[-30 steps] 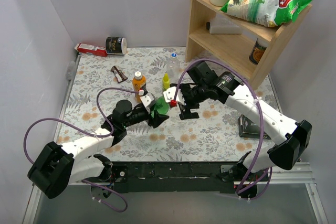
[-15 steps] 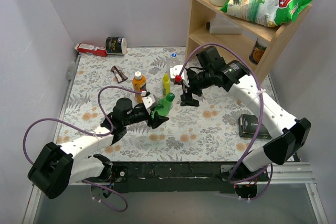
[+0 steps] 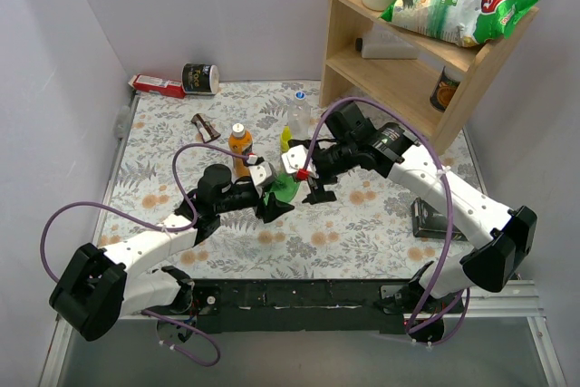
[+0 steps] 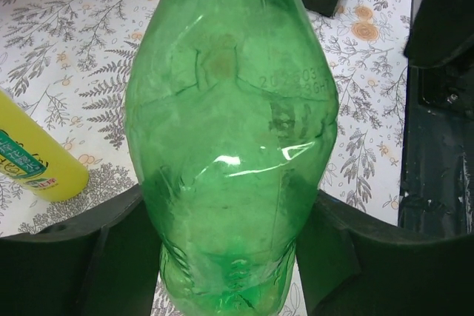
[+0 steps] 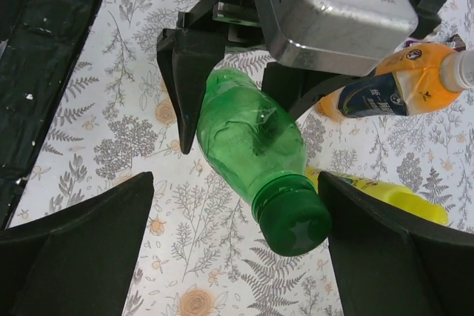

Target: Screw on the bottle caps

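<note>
My left gripper is shut on the green bottle, holding its lower body tilted above the table; the bottle fills the left wrist view between the fingers. The green cap sits on its neck. My right gripper is open, its fingers wide on either side of the cap without touching it. The orange bottle stands behind, with a white cap. The clear bottle carries a blue cap.
A slim yellow bottle stands just behind the green one. A black box lies at the right. A wooden shelf stands at the back right. A tin and a red box lie at the back left.
My right gripper pulled back and up from the green bottle, then came back down and forward over its cap. The left gripper kept hold of the bottle and barely moved.
</note>
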### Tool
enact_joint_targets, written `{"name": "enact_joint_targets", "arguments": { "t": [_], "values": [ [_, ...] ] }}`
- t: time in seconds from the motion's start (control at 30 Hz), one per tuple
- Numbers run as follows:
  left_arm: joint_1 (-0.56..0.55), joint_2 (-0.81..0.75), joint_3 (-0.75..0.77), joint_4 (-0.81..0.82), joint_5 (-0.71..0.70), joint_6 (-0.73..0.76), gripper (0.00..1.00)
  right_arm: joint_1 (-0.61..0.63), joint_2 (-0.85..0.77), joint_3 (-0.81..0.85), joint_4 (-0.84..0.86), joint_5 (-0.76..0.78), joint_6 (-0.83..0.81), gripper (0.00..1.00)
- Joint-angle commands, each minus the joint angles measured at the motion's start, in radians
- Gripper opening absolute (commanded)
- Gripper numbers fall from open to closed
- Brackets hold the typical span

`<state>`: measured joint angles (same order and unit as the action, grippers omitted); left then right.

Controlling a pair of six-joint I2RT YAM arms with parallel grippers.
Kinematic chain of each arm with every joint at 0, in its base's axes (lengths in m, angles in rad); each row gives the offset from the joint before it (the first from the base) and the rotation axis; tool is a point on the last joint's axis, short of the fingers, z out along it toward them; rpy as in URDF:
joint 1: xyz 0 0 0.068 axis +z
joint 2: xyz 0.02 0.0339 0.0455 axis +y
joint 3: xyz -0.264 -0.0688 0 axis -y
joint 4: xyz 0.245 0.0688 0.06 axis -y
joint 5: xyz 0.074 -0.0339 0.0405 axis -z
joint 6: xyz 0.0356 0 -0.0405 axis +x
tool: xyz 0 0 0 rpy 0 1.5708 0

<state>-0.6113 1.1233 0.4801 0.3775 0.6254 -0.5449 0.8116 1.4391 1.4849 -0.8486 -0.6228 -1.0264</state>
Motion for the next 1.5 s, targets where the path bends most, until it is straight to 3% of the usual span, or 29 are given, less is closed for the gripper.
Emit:
{"name": "enact_joint_targets", "arguments": {
  "t": [0.0,0.37,0.77,0.87,1.0,1.17,1.3,1.47],
  "values": [
    [0.013,-0.007,0.043,0.029,-0.027,-0.064,0.00,0.003,-0.040,-0.020,0.003,0.023,-0.029,0.98],
    [0.048,0.007,0.051,0.063,-0.041,-0.145,0.00,0.004,-0.046,-0.064,0.013,0.120,0.080,0.98],
    [0.091,0.029,0.067,0.084,-0.064,-0.184,0.00,0.004,-0.091,-0.127,-0.052,0.124,0.089,0.98],
    [0.093,0.029,0.086,0.038,-0.012,-0.100,0.00,-0.030,-0.085,-0.106,0.011,0.138,0.199,0.95],
    [0.091,0.010,0.117,-0.152,0.112,0.057,0.00,-0.181,-0.026,0.071,0.078,0.002,0.344,0.95],
    [0.093,0.012,0.182,-0.322,0.151,0.166,0.00,-0.169,-0.017,0.101,0.121,-0.112,0.192,0.98],
    [0.093,0.021,0.215,-0.356,0.155,0.174,0.00,-0.101,-0.048,0.028,0.099,-0.097,0.049,0.98],
    [0.093,0.024,0.239,-0.371,0.163,0.174,0.00,-0.049,-0.115,-0.092,0.167,-0.038,0.006,0.98]
  ]
}}
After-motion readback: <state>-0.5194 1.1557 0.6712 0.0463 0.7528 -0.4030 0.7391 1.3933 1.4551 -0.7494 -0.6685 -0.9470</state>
